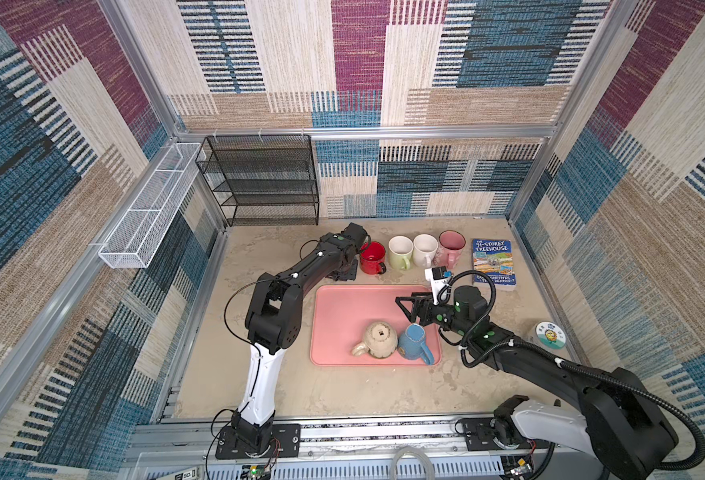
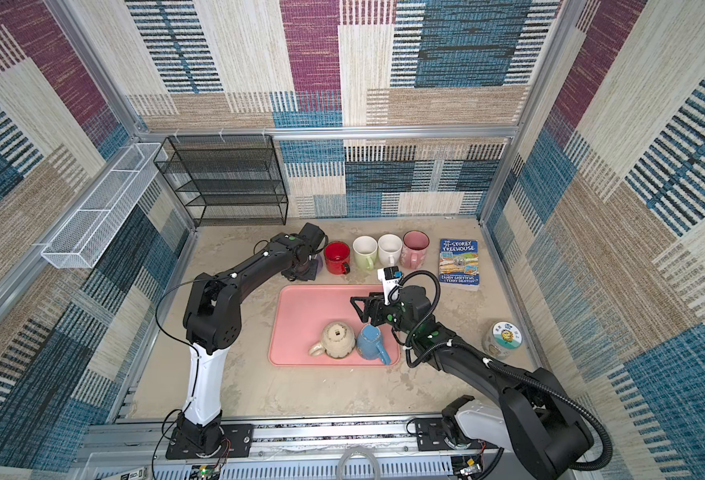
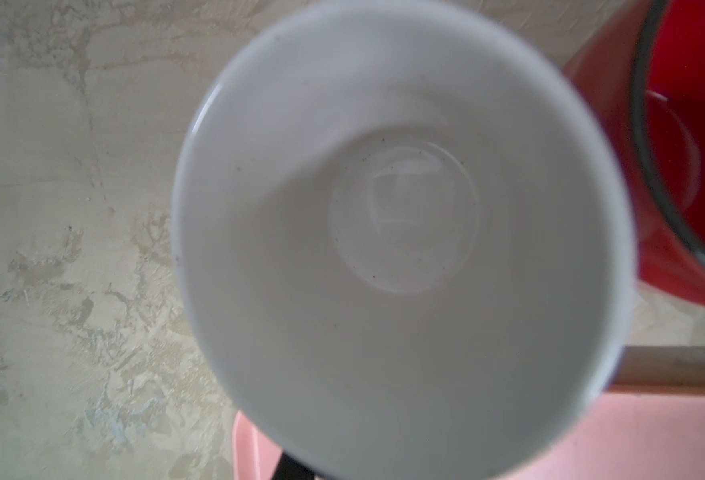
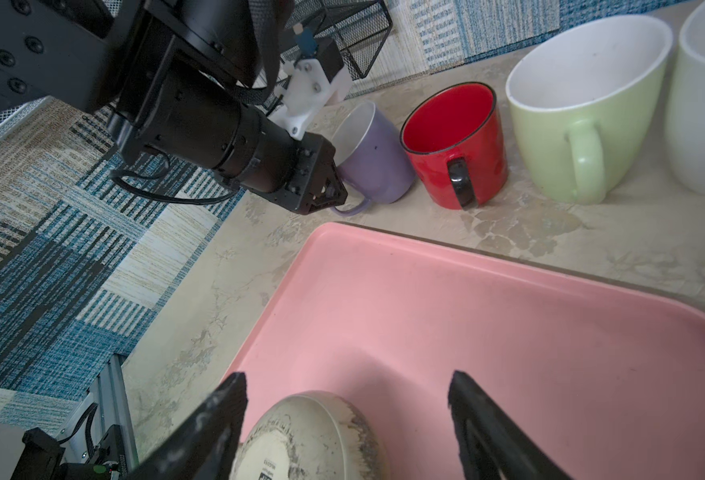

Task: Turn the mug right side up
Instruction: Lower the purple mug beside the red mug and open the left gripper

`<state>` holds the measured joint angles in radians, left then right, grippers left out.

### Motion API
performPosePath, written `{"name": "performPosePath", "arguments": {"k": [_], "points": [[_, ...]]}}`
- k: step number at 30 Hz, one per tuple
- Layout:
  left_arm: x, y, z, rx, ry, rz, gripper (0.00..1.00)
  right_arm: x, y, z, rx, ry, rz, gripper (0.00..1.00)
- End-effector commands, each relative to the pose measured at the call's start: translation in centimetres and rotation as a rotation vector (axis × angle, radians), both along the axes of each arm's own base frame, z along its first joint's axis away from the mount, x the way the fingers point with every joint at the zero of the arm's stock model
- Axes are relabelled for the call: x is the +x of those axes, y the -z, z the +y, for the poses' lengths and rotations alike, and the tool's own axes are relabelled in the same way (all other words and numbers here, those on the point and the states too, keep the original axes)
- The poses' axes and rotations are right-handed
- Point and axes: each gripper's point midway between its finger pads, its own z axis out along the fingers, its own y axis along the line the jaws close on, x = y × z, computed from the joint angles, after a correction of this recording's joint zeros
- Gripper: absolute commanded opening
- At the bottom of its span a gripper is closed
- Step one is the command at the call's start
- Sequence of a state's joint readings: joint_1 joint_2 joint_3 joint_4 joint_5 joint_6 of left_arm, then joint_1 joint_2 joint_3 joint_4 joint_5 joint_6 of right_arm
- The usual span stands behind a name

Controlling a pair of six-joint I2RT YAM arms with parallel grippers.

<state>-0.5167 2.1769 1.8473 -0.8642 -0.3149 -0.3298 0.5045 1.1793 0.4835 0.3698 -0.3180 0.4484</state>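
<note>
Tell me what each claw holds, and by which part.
Left claw grips the lilac ceramic mug by its handle; the right claw is open, holding nothing.

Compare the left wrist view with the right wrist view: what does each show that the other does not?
Only the left wrist: the inside bottom of the purple mug. Only the right wrist: the left gripper shut on that mug's handle, the green mug, the upside-down beige mug, the open right gripper. Both: the purple mug, the red mug, the tray.
</note>
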Motion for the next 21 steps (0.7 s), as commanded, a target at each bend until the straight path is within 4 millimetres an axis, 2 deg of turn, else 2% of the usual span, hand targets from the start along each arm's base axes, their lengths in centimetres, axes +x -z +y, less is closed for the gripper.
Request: {"name": "performPosePath", "arguments": {"k": [1, 11, 13, 17, 21], "points": [[0.7, -0.6, 0.3, 0.042, 0.008, -0.035, 0.00, 0.1, -0.5, -0.1, 0.009, 0.007, -0.022, 0.79], [0.5, -0.1, 0.2, 0.074, 0.008, -0.034, 0.00, 0.0, -0.8, -0.1, 0.012, 0.008, -0.031, 0.79], [0.5, -0.2, 0.0, 0.068, 0.013, -0.034, 0.05, 0.0, -0.8, -0.1, 0.012, 0.008, -0.031, 0.79], [0.4, 0.0, -0.6, 0.054, 0.020, -0.028, 0.21, 0.0, -0.7, -0.2, 0.012, 0.009, -0.031, 0.79], [0.2, 0.2, -0.8, 0.044, 0.018, -0.021, 0.27, -0.1, -0.8, -0.1, 0.015, 0.006, -0.030, 0.79]]}}
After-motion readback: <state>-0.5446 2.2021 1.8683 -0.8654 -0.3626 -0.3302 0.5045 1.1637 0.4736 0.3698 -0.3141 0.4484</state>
